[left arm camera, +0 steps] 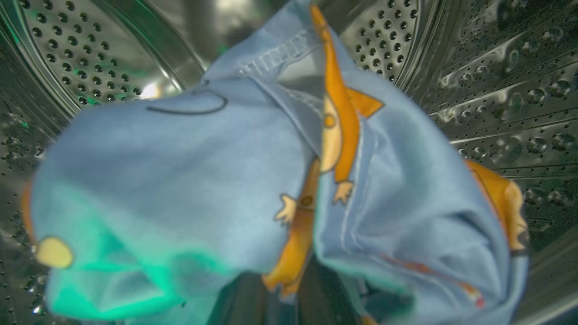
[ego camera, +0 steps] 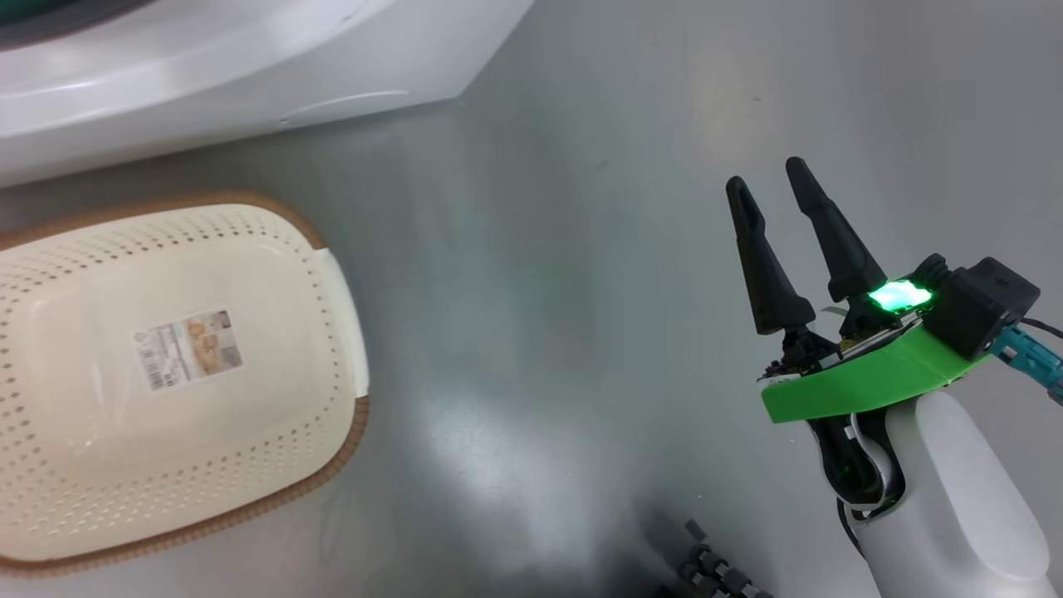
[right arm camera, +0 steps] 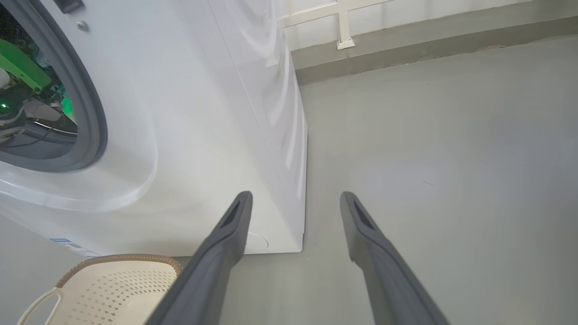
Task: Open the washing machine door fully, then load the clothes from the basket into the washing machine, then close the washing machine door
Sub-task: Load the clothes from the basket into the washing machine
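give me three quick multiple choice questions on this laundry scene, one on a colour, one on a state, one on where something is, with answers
1. What colour is the rim of the basket?
A) blue B) brown C) green

2. How does the right gripper stand?
A) open, nothing between its fingers B) closed on cloth C) closed on the basket handle

3. Where are the clothes, the blue bear-print fabric?
A) in the basket B) on the floor C) inside the steel drum

Answers:
1 B, the woven-look band round the cream wall is brown.
2 A, the head and right wrist views show a bare gap between the dark fingers.
3 C, the left wrist view shows the fabric against perforated steel.
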Available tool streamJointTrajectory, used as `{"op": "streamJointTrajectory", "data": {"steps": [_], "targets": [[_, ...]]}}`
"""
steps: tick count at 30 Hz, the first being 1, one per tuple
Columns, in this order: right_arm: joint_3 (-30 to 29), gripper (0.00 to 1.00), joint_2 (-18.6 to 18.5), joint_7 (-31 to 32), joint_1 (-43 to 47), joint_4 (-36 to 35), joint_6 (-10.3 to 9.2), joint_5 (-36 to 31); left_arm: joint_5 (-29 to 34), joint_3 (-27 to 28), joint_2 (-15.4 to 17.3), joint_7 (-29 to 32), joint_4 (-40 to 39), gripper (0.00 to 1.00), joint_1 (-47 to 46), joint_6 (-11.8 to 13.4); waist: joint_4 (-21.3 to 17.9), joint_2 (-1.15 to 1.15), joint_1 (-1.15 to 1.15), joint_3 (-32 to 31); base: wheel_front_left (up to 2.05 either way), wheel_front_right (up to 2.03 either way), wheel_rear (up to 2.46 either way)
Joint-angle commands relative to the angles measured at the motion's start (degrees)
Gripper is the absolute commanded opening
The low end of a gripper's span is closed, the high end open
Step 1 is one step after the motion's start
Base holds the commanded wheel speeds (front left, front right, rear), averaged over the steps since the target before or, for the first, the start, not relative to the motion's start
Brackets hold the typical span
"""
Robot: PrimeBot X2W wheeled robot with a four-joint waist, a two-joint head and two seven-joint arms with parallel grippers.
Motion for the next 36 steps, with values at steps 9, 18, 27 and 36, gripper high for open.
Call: {"op": "streamJointTrajectory", "data": {"steps": [9, 18, 27, 36], "targets": [[0.9, 1.00, -0.1, -0.3, 0.9, -1.2, 0.09, 0.6, 3.0, 4.7, 2.8, -0.8, -4.6, 0.74, -1.6, 3.2, -1.7, 0.00, 0.00, 1.9, 0.00, 0.00, 0.00], [1.2, 1.00, -0.3, -0.3, 0.6, -1.0, 0.09, 0.4, 3.3, 3.6, 1.0, -0.8, 3.3, 1.00, -0.7, 1.4, -0.1, 0.00, 0.00, 0.4, 0.00, 0.00, 0.00], [0.9, 1.00, -0.7, -0.3, 0.8, -0.6, 0.09, 0.4, 2.9, 4.8, 0.3, -0.8, 1.6, 1.00, 4.5, 0.0, 1.5, 0.00, 0.00, -2.3, 0.00, 0.00, 0.00], [0.5, 1.00, -1.3, -0.3, 1.2, -0.4, 0.09, 0.3, 4.7, 5.0, 0.6, -0.8, -4.6, 1.00, 11.8, -1.3, 3.7, 0.00, 0.00, -4.9, 0.00, 0.00, 0.00]]}}
